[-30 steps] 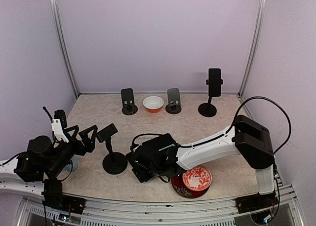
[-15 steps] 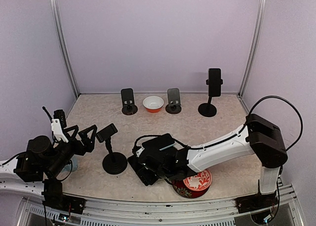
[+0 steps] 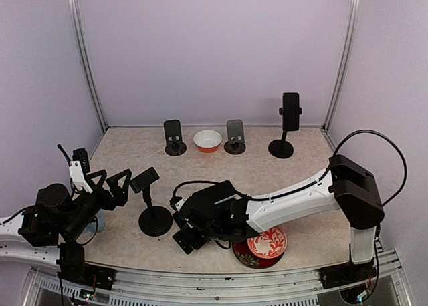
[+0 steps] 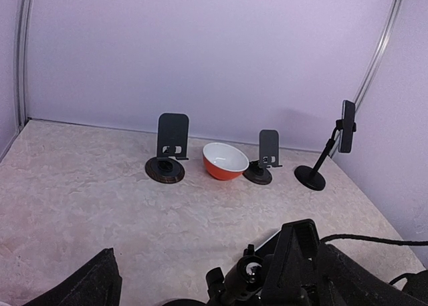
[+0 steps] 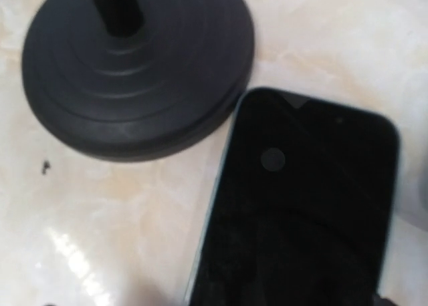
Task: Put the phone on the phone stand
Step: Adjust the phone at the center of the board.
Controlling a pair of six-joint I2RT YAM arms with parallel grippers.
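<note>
A black phone (image 5: pixel 304 206) lies flat on the table, its top corner touching the round base of the phone stand (image 5: pixel 137 69). In the top view the stand (image 3: pixel 155 220) has a thin post and a tilted, empty clamp head (image 3: pixel 144 180). My right gripper (image 3: pixel 188 234) hangs low over the phone and hides most of it there. Its fingers do not show in the right wrist view. My left gripper (image 3: pixel 114 181) stands open just left of the clamp head, holding nothing. In the left wrist view the left gripper (image 4: pixel 194 282) has the stand's joint (image 4: pixel 251 274) close before its right finger.
Along the back wall stand two small desk stands (image 3: pixel 174 137) (image 3: pixel 235 136), an orange bowl (image 3: pixel 208 140) and a tall stand holding another phone (image 3: pixel 289 112). A red patterned plate (image 3: pixel 266 242) sits under my right forearm near the front edge.
My right wrist has shifted a little left and up over the phone. The left arm and the stand have not moved.
</note>
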